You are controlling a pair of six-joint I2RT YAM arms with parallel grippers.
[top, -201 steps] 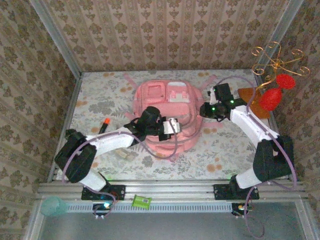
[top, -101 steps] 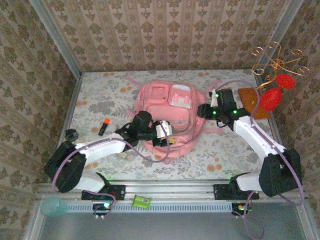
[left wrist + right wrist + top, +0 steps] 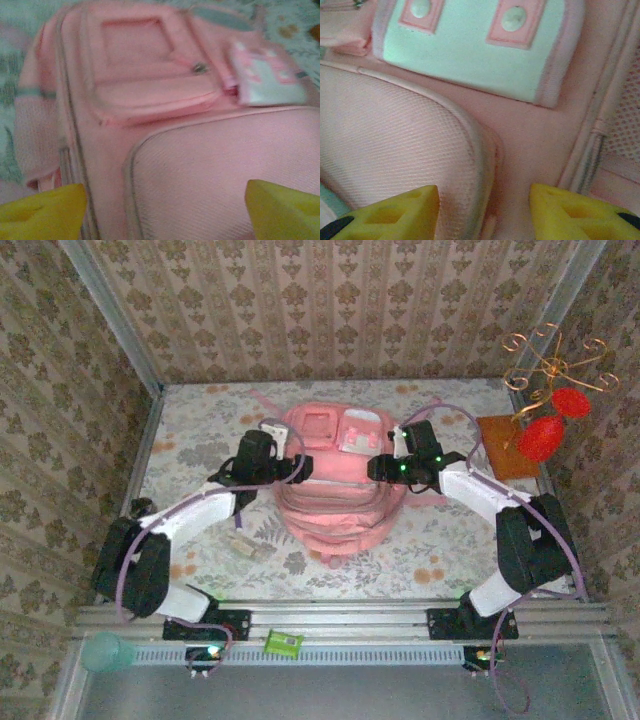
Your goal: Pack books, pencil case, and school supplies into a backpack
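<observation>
The pink backpack (image 3: 335, 495) lies flat in the middle of the table. My left gripper (image 3: 293, 468) hovers over its upper left part, jaws wide open, yellow fingertips (image 3: 42, 212) apart above the mesh front pocket (image 3: 220, 170) with nothing between them. At its upper right, my right gripper (image 3: 377, 468) is open too, its fingers (image 3: 385, 212) either side of a pocket's piped edge (image 3: 487, 165). A pale mint, pink-trimmed panel (image 3: 470, 37) sits on the backpack; I cannot tell if it is a pocket or the pencil case. The books are hidden.
A small pale stationery piece (image 3: 250, 545) lies on the cloth left of the backpack's lower end, under the left arm. A red ornament with gold wire (image 3: 540, 435) stands on a brown board at the right. Patterned walls close in three sides.
Both grippers have opened. The left arm swung from the backpack's lower front to its upper left. The right gripper moved left onto the backpack, which now looks more bunched up.
</observation>
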